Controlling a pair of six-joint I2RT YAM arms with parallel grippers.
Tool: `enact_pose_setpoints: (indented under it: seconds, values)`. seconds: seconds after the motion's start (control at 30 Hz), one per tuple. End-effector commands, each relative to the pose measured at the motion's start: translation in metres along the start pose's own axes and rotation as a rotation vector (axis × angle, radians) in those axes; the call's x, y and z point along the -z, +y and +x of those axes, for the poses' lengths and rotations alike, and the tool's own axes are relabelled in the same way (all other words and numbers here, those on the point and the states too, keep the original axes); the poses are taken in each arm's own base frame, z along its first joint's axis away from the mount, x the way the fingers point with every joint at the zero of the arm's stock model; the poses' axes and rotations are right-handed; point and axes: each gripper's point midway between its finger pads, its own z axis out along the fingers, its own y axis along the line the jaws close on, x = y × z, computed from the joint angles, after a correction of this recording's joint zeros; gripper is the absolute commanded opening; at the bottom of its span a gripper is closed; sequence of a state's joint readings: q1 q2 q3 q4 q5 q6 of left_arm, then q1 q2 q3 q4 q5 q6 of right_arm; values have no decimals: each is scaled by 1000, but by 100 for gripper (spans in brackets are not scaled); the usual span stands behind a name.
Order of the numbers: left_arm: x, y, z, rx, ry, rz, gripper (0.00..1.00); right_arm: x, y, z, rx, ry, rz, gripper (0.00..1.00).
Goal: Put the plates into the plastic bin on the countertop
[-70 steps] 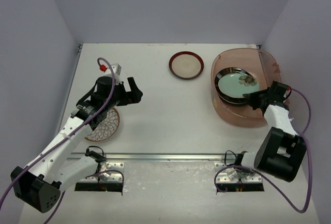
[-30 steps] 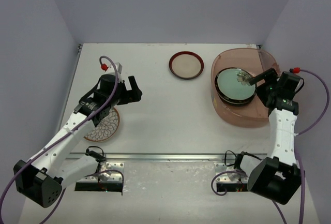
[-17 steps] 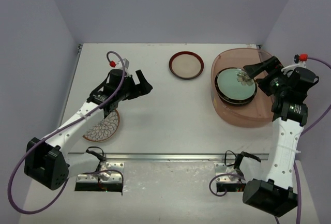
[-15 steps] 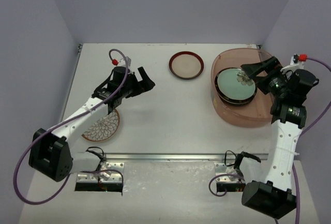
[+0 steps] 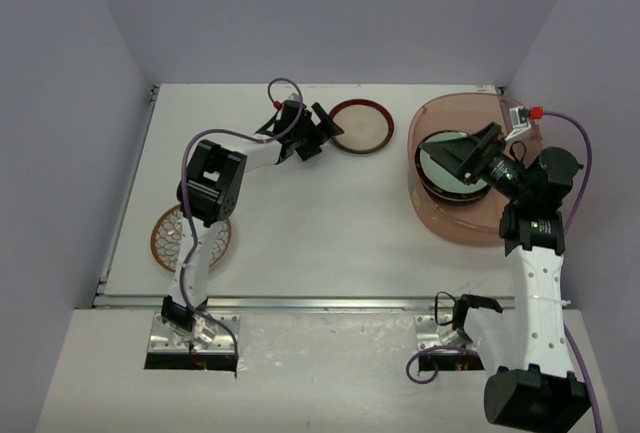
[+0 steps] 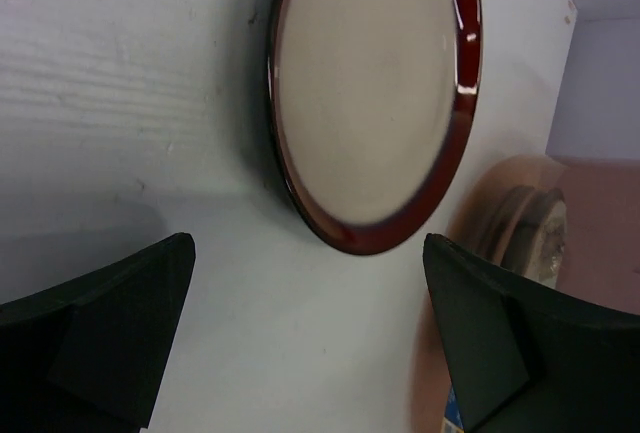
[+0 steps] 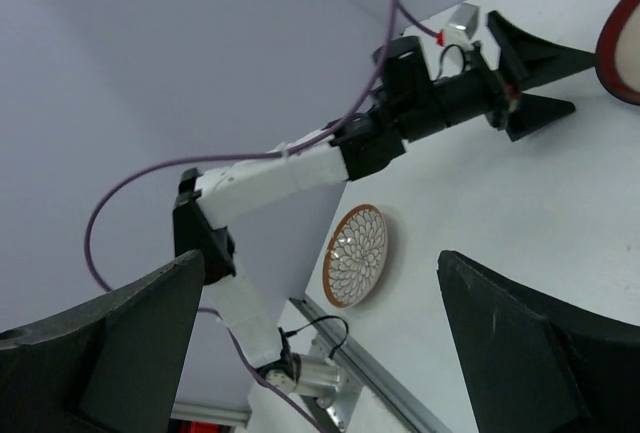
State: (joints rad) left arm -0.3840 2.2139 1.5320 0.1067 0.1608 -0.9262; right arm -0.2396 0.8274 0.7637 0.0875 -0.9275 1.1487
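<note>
Left tool (image 5: pixel 322 133): fingers spread wide and empty, lined up on the left rim of the maroon-rimmed plate (image 5: pixel 361 126). In the wrist view the plate lies flat just ahead of the gap, with its rim apart from both fingers. The low, flat approach reads as set-up for pinching the raised rim, since a flat plate offers little other purchase. Judgement: reach step, grasp not yet made.

Right tool (image 5: pixel 468 153): fingers apart and empty, hanging over the plastic bin (image 5: pixel 470 236) above the stack inside. The mint-green plate (image 5: pixel 438 159) is on top, with a black-rimmed plate (image 5: pixel 432 189) under it.

Not yet in the bin:
- The maroon-rimmed plate, far centre of the tabletop (image 5: pixel 330 233), left of the bin.
- The brown-white petal plate (image 5: pixel 168 238), near the left front, partly behind the left arm.

Obstruction: the right arm sits over the bin, so a delivery from the left would likely need it withdrawn first. The bin wall is tall.
</note>
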Motion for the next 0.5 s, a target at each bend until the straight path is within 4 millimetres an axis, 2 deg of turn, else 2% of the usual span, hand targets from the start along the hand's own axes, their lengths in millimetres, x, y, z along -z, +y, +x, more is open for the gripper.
enact_pose_setpoints:
  seconds: [0.0,0.03,0.13,0.17,0.27,0.33,0.47]
  values:
    - [-34,-8,-18,31,3,-3,96,1,31,2,152,12,-46,99]
    - [-36,-10,-23,28,-2,-12,96,0,34,4,152,14,-57,99]
    - [-54,16,-13,35,30,-64,96,-1,36,8,149,23,-83,99]
    - [-55,18,-13,41,33,-66,96,-1,35,8,148,24,-83,99]
    - [-70,43,4,91,101,-85,96,-5,34,12,149,42,-90,99]
    - [-75,39,11,95,137,-69,97,-7,36,14,150,55,-99,99]
    - [-88,49,31,93,191,-100,97,-8,35,16,138,53,-112,99]
